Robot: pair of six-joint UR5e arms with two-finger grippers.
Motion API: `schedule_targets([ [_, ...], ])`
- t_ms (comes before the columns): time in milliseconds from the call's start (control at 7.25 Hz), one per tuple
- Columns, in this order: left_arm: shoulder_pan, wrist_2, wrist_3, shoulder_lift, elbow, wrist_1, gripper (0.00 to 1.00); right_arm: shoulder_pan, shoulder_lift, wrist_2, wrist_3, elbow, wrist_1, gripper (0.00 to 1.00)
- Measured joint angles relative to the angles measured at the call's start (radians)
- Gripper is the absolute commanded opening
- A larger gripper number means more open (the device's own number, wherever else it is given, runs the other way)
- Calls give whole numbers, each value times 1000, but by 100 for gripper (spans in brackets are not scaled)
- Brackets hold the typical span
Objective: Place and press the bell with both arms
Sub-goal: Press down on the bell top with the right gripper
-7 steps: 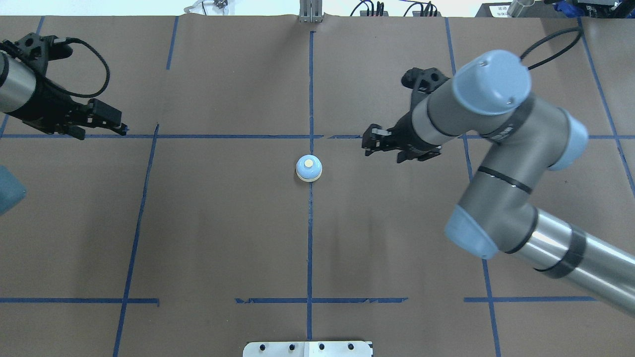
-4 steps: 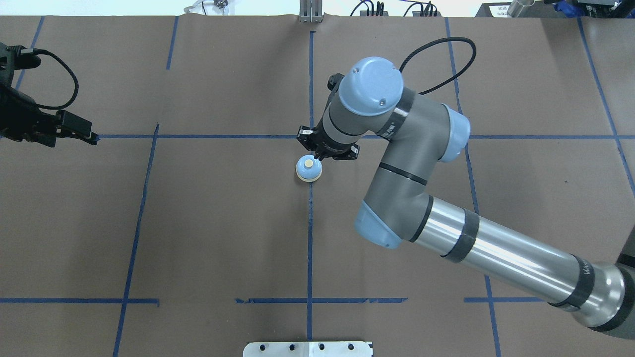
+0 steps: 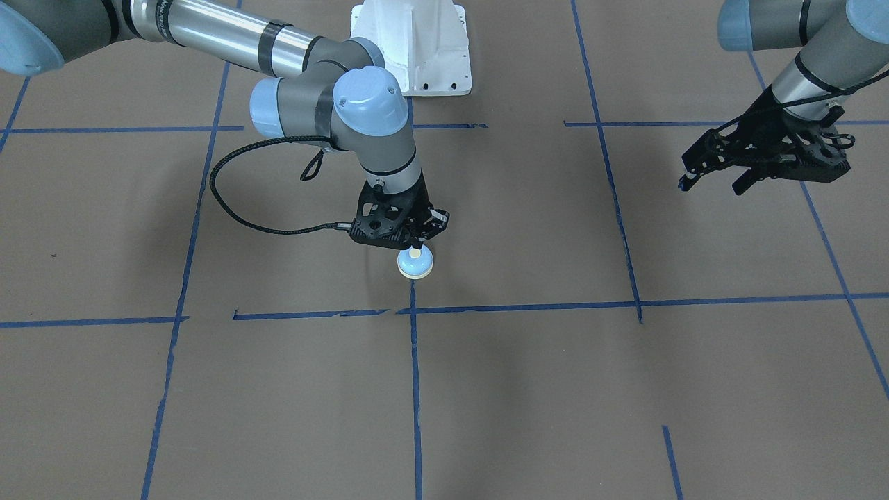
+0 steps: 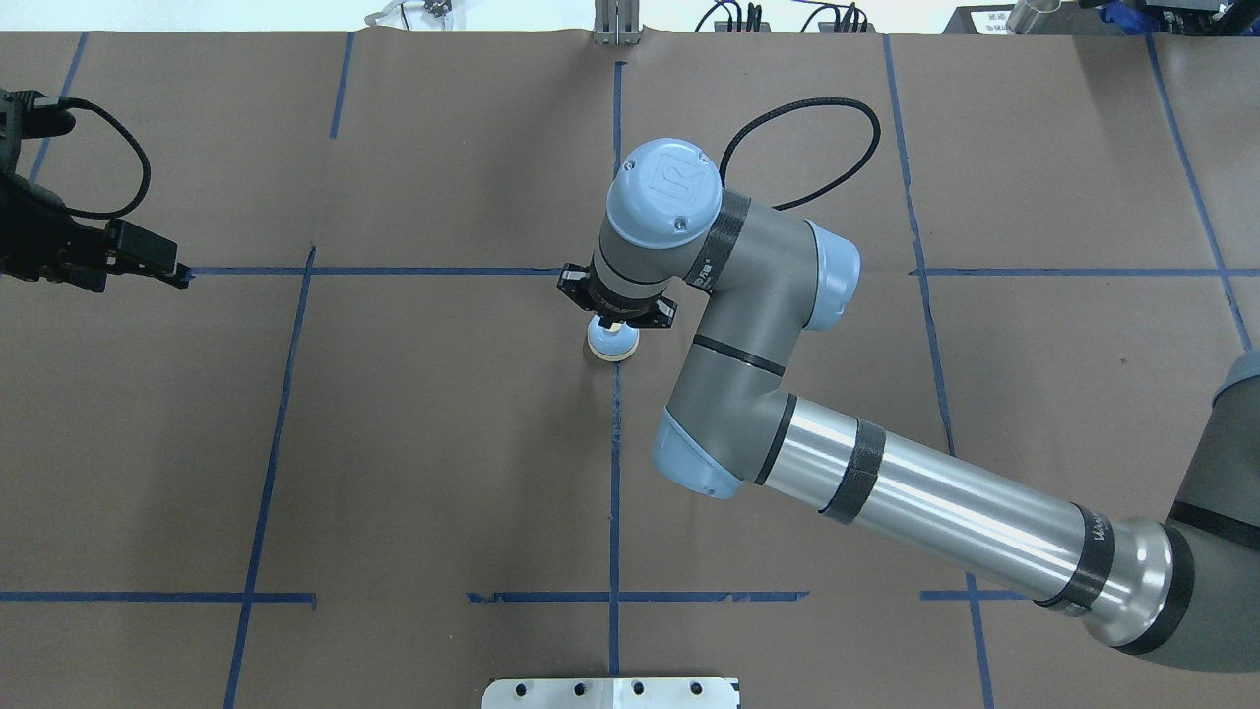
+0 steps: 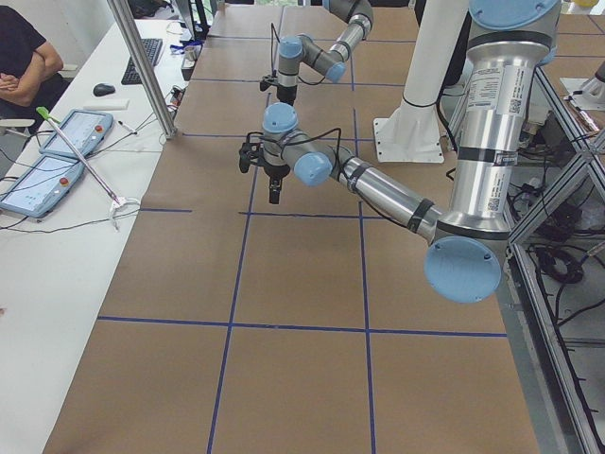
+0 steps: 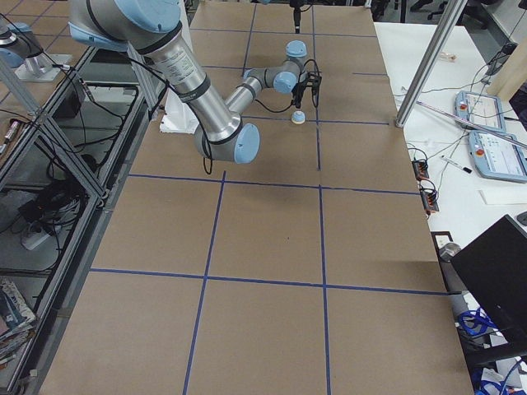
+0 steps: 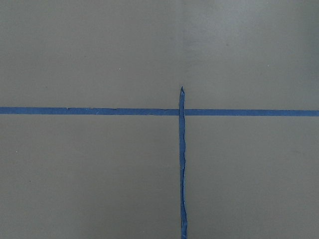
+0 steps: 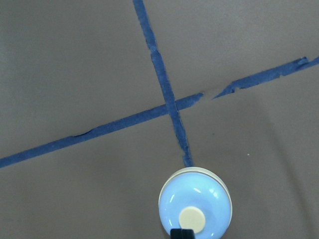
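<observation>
The small light-blue bell (image 4: pixel 614 345) with cream base and button stands on the brown table at the central tape cross; it also shows in the front view (image 3: pixel 415 264), the right wrist view (image 8: pixel 195 204) and the right side view (image 6: pixel 299 117). My right gripper (image 3: pixel 417 246) points straight down, shut, its tips at the cream button; from overhead (image 4: pixel 612 323) it covers the bell's far half. Its closed tips show at the bottom edge of the right wrist view (image 8: pixel 182 233). My left gripper (image 4: pixel 180 276) is wide open and empty, far to the bell's left, over a tape line; it also shows in the front view (image 3: pixel 686 182).
The white pedestal (image 3: pixel 417 42) stands at the robot's side of the table. A metal plate (image 4: pixel 610 692) sits at the near edge. Blue tape lines (image 7: pixel 181 159) grid the brown paper. An operator (image 5: pixel 24 57), tablets and a metal post (image 5: pixel 142 66) stand beyond the far side.
My right arm has swung left from beside the bell to directly above it, gripper now pointing down at the button. My left gripper has drawn back toward the left edge.
</observation>
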Motion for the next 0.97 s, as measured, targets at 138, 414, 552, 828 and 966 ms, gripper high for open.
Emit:
schedule_targets([
  [138, 0, 0, 0, 0, -1, 0, 100, -1, 8, -3, 0, -18, 1, 0],
  [414, 0, 2, 0, 0, -2, 0, 100, -6, 21, -8, -2, -55, 1, 0],
  [552, 0, 2, 0, 2, -2, 0, 100, -12, 19, -14, -3, -60, 1, 0],
  [828, 0, 2, 0, 4, -4, 0, 100, -10, 21, -16, -4, -36, -14, 0],
  [966, 0, 1, 0, 4, -5, 0, 100, 4, 19, -5, -7, 15, -63, 0],
])
